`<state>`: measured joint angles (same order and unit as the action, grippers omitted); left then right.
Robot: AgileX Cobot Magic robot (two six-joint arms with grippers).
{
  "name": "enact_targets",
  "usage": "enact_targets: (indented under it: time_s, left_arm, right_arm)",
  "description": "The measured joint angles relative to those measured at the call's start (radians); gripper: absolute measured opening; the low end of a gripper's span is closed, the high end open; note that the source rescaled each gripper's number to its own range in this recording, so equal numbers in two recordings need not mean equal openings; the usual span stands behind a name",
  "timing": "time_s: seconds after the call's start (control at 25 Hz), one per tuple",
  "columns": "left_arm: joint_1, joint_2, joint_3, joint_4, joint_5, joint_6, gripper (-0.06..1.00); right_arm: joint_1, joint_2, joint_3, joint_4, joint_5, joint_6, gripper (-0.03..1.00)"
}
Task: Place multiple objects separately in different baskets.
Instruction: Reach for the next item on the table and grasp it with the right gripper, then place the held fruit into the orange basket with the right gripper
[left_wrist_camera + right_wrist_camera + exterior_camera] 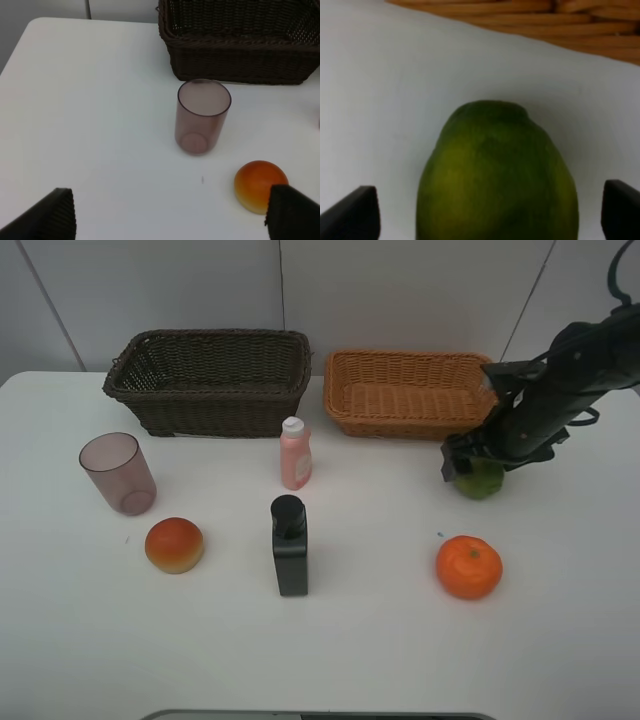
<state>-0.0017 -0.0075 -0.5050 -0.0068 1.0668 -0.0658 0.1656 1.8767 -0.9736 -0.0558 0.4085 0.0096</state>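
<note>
Right pincer point(468, 462) stands open, jaws straddling the green lime point(495, 175) on the counter point(380, 640), just near of the tan basket point(400, 425). Lime probably firm, smooth, roll-prone; grip across its middle.

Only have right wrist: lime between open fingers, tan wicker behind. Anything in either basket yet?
Observer: No. In the high view the dark brown basket and the tan basket both look empty.
Operator: What else is out?
Observer: Five more items stand loose on the table: orange, black bottle, pink bottle, purple cup, red-orange fruit.
Operator: Left arm?
Observer: The left gripper is open and holds nothing. The cup and the red-orange fruit lie ahead of it.
</note>
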Motion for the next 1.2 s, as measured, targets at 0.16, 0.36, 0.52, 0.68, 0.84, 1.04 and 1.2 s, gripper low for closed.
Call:
enact_targets:
  time_s: [0.16, 0.36, 0.52, 0.68, 0.84, 1.04, 1.2]
  left_arm:
    - [0.000, 0.000, 0.000, 0.000, 0.000, 0.000, 0.98]
    - [0.000, 0.000, 0.000, 0.000, 0.000, 0.000, 0.98]
    - [0.000, 0.000, 0.000, 0.000, 0.000, 0.000, 0.98]
    - [0.000, 0.000, 0.000, 0.000, 0.000, 0.000, 0.98]
    - [0.000, 0.000, 0.000, 0.000, 0.000, 0.000, 0.98]
    - [0.000, 0.000, 0.000, 0.000, 0.000, 0.000, 0.98]
    - [0.000, 0.000, 0.000, 0.000, 0.000, 0.000, 0.98]
  right_arm:
    - [0.000, 0.020, 0.000, -0.005, -0.013, -0.002, 0.88]
    - [0.000, 0.038, 0.000, -0.015, -0.017, -0.002, 0.88]
    - [0.000, 0.048, 0.000, -0.016, -0.026, -0.002, 0.88]
    - [0.000, 0.060, 0.000, -0.018, -0.030, -0.002, 0.76]
    - [0.000, 0.061, 0.000, -0.019, -0.033, -0.002, 0.42]
    - [0.000, 0.061, 0.000, -0.021, -0.035, -0.002, 0.43]
    - [0.000, 0.061, 0.000, -0.021, -0.037, -0.002, 0.43]
